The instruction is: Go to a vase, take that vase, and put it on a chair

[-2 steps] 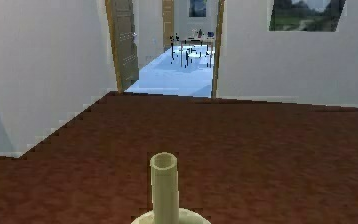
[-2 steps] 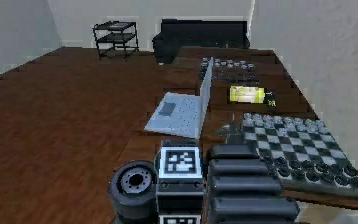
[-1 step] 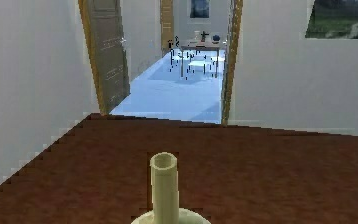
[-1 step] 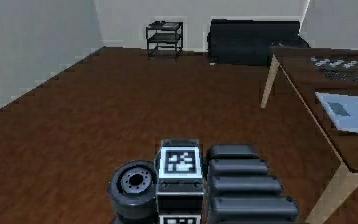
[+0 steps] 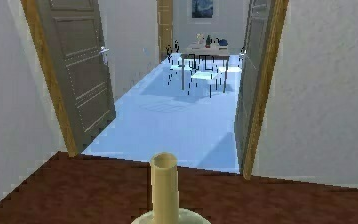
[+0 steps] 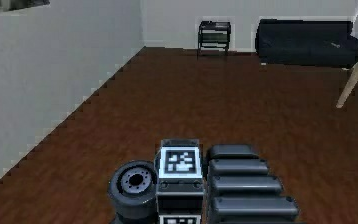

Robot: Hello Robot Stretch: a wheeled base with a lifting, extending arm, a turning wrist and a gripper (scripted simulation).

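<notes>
**Q:** What lies around the gripper [image 6: 135, 190] in the arm side view?

**A:** Dark wooden floor [image 6: 187, 100] spreads on all sides of it. A white wall [image 6: 47, 70] stands off to its left. A dark sofa [image 6: 302, 40] sits well beyond it, up and to the right. A small black rack [image 6: 214, 35] stands equally far off, against the back wall. The arm [image 6: 237, 185] lies just to its right, with a marker square [image 6: 180, 162] between them.

**Q:** And the jaws and the vase?

**A:** The state of the jaws cannot be told, nor whether they hold anything. In the forward view, grey doors [image 5: 82, 60] frame a pale blue floor [image 5: 177, 120] with a table [image 5: 207, 50] and chairs [image 5: 197, 72]. The cream vase [image 5: 164, 185] stands at bottom centre, neck upright. Its place relative to the jaws cannot be told.
</notes>
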